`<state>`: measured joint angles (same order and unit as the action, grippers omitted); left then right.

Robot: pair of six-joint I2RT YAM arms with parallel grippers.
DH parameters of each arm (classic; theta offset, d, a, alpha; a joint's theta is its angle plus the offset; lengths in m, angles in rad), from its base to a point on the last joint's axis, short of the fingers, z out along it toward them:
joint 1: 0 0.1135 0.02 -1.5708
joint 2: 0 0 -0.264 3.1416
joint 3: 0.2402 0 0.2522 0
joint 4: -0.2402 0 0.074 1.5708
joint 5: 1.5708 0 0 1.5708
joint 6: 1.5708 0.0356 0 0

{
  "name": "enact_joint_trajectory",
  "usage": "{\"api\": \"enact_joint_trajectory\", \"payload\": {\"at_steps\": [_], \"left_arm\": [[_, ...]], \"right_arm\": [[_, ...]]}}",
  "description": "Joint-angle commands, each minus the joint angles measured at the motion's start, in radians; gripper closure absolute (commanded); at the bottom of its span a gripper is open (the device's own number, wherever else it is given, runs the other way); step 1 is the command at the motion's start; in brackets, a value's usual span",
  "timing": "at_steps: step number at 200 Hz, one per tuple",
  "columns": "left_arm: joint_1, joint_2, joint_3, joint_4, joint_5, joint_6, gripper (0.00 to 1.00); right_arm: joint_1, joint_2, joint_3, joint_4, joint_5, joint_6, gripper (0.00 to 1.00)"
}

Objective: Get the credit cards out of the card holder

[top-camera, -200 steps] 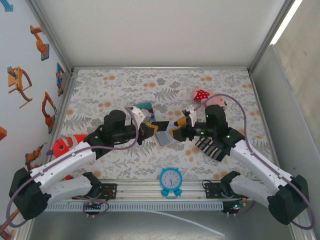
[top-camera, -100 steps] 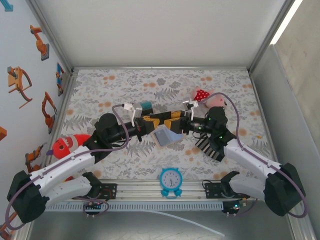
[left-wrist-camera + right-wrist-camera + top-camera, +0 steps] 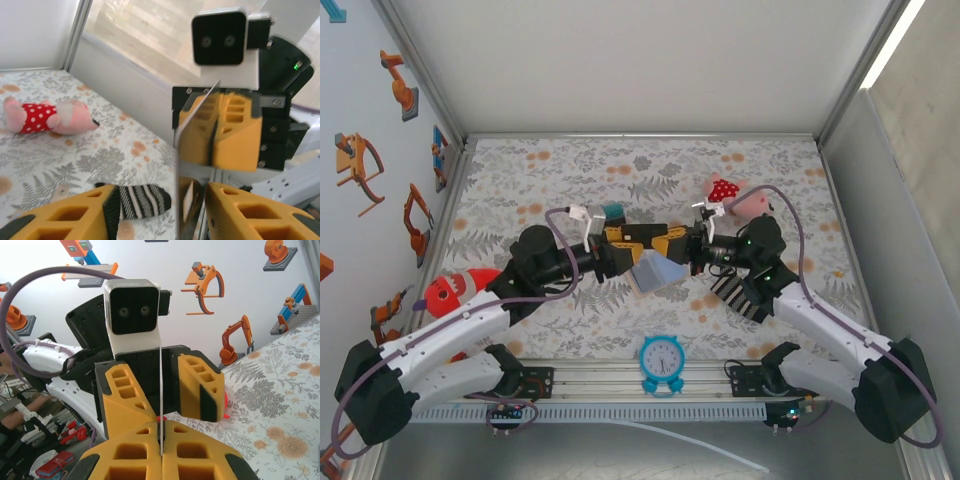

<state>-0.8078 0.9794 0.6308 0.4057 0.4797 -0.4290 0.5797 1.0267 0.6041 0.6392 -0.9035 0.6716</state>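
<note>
The card holder (image 3: 655, 272) hangs in the air over the middle of the surface (image 3: 570, 170), its black face showing, between the two arms. The right gripper (image 3: 161, 437) has its jaws pressed together on the holder's thin edge. The left gripper (image 3: 161, 197) faces it with jaws spread wide, one on each side of that edge. A striped sock (image 3: 740, 292) lies just right of the holder, a blue clock (image 3: 662, 360) sits at the near edge, and a pink soft toy (image 3: 740, 197) lies further back.

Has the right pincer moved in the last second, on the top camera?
Yes. The right pincer, gripping the card holder, has shifted slightly away from the blue clock, toward the far edge of the table.
</note>
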Motion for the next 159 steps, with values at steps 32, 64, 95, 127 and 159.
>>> {"api": "enact_joint_trajectory", "payload": {"at_steps": [32, 64, 95, 127, 159], "left_arm": [[0.008, -0.085, 0.261, -0.57, -0.112, 0.306, 0.22], [0.009, -0.021, 0.403, -0.79, -0.054, 0.412, 0.21], [0.009, 0.033, 0.457, -0.852, 0.047, 0.467, 0.24], [0.009, 0.087, 0.494, -0.912, 0.097, 0.505, 0.32], [0.009, 0.12, 0.505, -0.929, 0.127, 0.519, 0.54]], "right_arm": [[0.049, -0.028, 0.101, -0.338, 0.015, -0.214, 1.0], [0.103, -0.021, 0.164, -0.523, 0.042, -0.335, 1.0], [0.132, 0.004, 0.202, -0.589, 0.038, -0.381, 1.0], [0.147, 0.025, 0.23, -0.634, 0.023, -0.415, 1.0], [0.151, 0.041, 0.249, -0.661, 0.015, -0.438, 1.0]]}}
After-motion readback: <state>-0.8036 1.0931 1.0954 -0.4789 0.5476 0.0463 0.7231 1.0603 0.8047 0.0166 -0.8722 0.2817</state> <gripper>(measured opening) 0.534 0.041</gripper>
